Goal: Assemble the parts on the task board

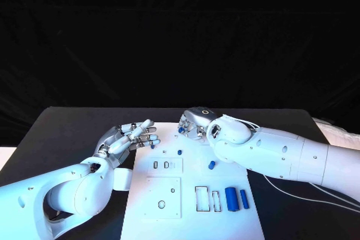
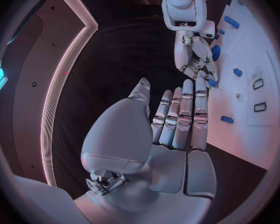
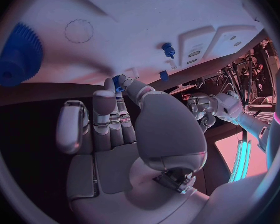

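Observation:
The white task board lies in the middle of the table. My right hand hovers over the board's far end and pinches a small blue part between thumb and fingertip; the same part shows under the hand in the head view. My left hand is at the board's far left edge, fingers straight and apart, holding nothing. A small blue part lies on the board just off its fingertips. In the left wrist view the left hand points toward the right hand.
Two blue cylinders lie side by side at the board's near right, beside two rectangular slots. Another small blue part lies mid-board. A blue gear and an upright blue peg sit near the right hand.

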Robot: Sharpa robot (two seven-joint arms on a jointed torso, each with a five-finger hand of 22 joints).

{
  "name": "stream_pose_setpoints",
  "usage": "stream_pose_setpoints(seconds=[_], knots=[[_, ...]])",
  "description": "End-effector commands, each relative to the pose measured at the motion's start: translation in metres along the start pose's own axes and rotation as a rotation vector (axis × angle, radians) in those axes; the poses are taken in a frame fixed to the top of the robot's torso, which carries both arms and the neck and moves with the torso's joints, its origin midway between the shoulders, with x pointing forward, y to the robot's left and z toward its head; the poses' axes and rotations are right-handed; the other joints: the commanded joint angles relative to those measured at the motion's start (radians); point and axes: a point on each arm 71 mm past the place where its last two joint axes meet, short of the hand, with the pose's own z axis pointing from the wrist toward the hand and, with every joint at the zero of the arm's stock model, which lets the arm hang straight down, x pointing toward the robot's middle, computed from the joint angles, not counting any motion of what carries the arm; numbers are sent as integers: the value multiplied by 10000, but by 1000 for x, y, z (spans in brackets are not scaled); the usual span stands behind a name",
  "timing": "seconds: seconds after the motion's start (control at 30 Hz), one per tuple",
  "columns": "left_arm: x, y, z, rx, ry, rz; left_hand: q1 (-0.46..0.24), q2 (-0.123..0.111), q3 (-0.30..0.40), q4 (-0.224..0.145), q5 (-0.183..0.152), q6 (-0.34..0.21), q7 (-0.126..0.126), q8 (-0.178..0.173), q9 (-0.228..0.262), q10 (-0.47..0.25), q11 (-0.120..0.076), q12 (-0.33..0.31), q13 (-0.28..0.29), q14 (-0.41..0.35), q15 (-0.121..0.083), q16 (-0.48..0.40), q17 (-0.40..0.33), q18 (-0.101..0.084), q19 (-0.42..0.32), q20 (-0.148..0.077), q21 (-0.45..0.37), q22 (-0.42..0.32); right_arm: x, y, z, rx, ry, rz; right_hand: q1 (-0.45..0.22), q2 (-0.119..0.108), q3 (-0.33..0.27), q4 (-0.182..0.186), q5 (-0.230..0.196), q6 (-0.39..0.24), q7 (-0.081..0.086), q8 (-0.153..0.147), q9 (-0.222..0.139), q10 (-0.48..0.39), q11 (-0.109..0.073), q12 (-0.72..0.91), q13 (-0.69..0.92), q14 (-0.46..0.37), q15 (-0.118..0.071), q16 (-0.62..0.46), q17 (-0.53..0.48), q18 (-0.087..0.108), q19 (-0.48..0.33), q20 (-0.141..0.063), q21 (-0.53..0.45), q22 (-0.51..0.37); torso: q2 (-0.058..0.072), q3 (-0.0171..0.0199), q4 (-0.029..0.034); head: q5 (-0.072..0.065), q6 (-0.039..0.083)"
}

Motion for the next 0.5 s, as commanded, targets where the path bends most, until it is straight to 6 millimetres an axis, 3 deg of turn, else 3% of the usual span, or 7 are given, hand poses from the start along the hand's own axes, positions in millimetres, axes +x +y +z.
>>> stream_pose_setpoints(seconds=[0.03,0.5], knots=[[3,-1,0,31,244,-138,53,72,24,-58,-28,-2,44,-32,-8,9,62,-46,-13,-6,84,-68,11,104,74,14,-31,-9,1,0,2,79,-127,-399,-23,45,2,78,18,48,22,51,258,16,43,-47,-10,219,-35,60,9,-112,31,-19,47,15,-7,-1,-11,33,-18],[0,-1,0,23,178,-106,58,78,20,-68,-28,1,43,-38,-7,11,63,-52,-12,-14,87,-84,14,103,73,16,-43,-16,-1,1,-1,122,-362,-484,-32,35,6,92,30,57,28,48,266,26,44,-42,-8,206,-31,46,-32,-108,16,-14,45,-1,12,4,-5,60,-64]])
